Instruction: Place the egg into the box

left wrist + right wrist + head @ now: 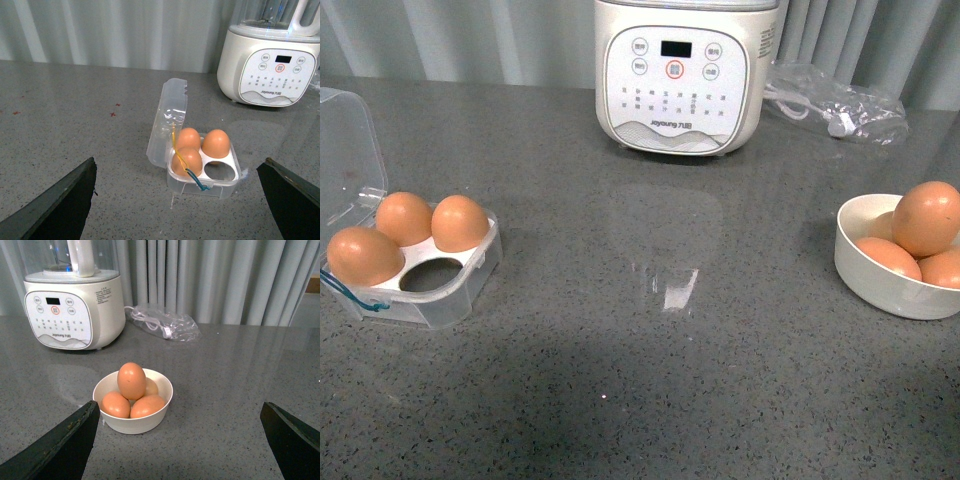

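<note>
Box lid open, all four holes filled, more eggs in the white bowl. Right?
No: only three holes of the box hold eggs; the fourth hole is empty, as the left wrist view shows. The lid is open, and more eggs sit in the white bowl.

- Surface (pixel 620 400): dark grey, finely speckled with lighter flecks.
- Box (pixel 472 288): clear and colourless; inner tray (pixel 468 262) white; cord (pixel 355 297) blue.
- Eggs (pixel 926 218): orange-brown, unpatterned.
- Bowl (pixel 880 295): plain white.
- Appliance (pixel 675 110): cream-white; display black; one button ringed in red; grey wave lines printed below the buttons.
- Curtain (pixel 470 40): pale grey, vertically pleated.
</note>
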